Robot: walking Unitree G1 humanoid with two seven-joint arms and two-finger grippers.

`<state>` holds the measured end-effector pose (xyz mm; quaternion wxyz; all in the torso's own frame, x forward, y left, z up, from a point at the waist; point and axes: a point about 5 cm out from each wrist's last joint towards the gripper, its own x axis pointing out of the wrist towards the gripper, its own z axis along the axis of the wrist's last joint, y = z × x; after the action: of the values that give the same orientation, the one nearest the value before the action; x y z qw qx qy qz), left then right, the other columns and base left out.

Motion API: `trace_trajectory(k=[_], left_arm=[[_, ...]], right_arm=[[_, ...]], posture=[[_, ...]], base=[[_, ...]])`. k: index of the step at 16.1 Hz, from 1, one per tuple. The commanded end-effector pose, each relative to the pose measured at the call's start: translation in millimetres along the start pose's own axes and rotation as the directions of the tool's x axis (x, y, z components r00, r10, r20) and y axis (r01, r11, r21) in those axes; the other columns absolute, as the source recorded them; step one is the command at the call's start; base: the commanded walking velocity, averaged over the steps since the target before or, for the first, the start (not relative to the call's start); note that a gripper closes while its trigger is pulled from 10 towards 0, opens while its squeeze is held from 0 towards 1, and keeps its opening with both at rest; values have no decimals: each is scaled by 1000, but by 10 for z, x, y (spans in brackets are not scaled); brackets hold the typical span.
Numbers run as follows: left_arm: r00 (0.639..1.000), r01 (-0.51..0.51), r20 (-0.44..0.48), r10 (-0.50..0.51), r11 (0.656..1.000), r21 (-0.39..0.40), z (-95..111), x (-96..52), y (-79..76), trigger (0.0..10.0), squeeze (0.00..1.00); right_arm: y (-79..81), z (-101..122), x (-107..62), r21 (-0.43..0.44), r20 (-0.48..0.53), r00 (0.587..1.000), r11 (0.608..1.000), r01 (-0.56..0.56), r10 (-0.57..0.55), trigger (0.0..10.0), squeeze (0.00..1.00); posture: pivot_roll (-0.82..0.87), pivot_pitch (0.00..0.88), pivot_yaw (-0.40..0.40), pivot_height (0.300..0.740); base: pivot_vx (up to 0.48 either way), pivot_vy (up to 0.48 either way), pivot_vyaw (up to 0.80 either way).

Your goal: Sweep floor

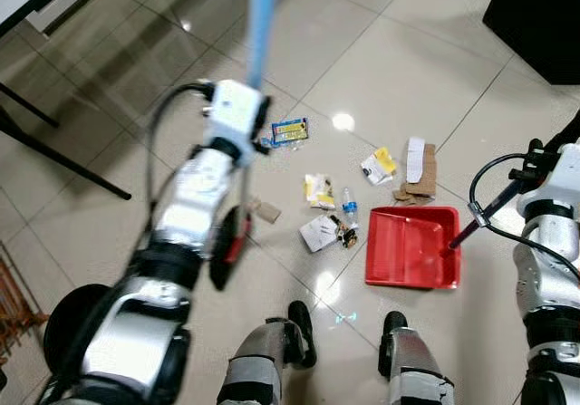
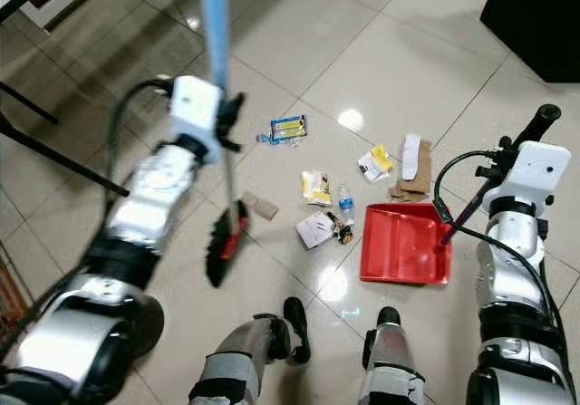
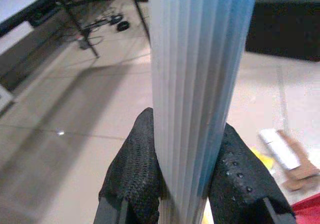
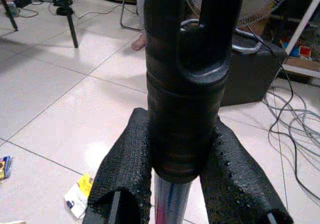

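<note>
Tiled floor [image 1: 408,70] — litter [image 1: 326,215], dustpan [image 1: 412,246].

The broom pole [image 1: 264,20] runs out past the top edge, so its upper end is unseen, and the left arm [image 1: 195,206] is blurred. The print on the litter [image 1: 321,232] left of the dustpan [image 1: 412,247] is too small to read. The dustpan's handle [image 4: 186,73] is cut off at the top of the right wrist view.

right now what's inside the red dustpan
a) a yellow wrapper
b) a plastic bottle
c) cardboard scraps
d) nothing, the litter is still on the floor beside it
d: the red dustpan shows a bare tray, while the small bottle, the yellow wrapper and the cardboard pieces all lie on the tiles outside its rim.
</note>
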<state>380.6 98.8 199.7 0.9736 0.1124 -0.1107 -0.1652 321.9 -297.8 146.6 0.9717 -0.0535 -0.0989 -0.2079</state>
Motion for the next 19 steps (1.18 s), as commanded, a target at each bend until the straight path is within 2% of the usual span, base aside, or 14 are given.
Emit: trace_trajectory(k=[1,3,4,5,7,8,10,15,17,19], left_arm=[[1000,1,-16,-1,999,-37,-49,1,-49,10000,0],[999,33,6,-33,994,-102,33,66,-248,10000,0],[998,60,34,-55,982,-178,133,116,-398,10000,0],[997,72,42,-65,978,-198,163,128,-454,10000,0],[990,137,83,-118,950,-281,307,161,-728,10000,0],[985,166,98,-143,937,-308,332,165,-786,10000,0],[971,228,145,-190,918,-325,514,175,-1097,10000,0],[957,263,215,-193,890,-372,793,174,-1214,10000,0],[952,286,233,-200,853,-437,905,170,-1266,10000,0],[944,317,241,-227,829,-461,947,150,-1338,10000,0]], right_arm=[[75,-49,-28,18,-11,1000,1000,-4,4,10000,0],[183,-60,-40,46,-12,1000,999,-12,13,10000,0],[261,-66,-50,63,-13,1000,998,-25,25,10000,0],[280,-70,-52,67,-14,1000,997,-27,28,10000,0],[364,-77,-61,87,-14,999,995,-41,42,10000,0],[397,-79,-63,93,-15,999,995,-45,46,10000,0],[491,-79,-71,110,-17,997,991,-70,73,10000,0],[595,-100,-82,136,-23,995,987,-89,93,10000,0],[642,-119,-102,152,-28,995,984,-92,97,10000,0],[659,-132,-110,161,-33,995,983,-91,97,10000,0]], posture=[[-22,385,244,740],[-21,389,248,740],[-16,389,251,740],[-16,389,251,740],[-8,389,256,740],[-4,391,259,740],[-5,386,258,740],[9,365,257,740],[21,362,261,740],[21,364,260,740]], base=[[0,0,0],[0,0,0],[0,0,0],[0,0,0],[0,0,0],[0,0,0],[0,0,0],[0,0,0],[0,0,0],[0,0,0]])
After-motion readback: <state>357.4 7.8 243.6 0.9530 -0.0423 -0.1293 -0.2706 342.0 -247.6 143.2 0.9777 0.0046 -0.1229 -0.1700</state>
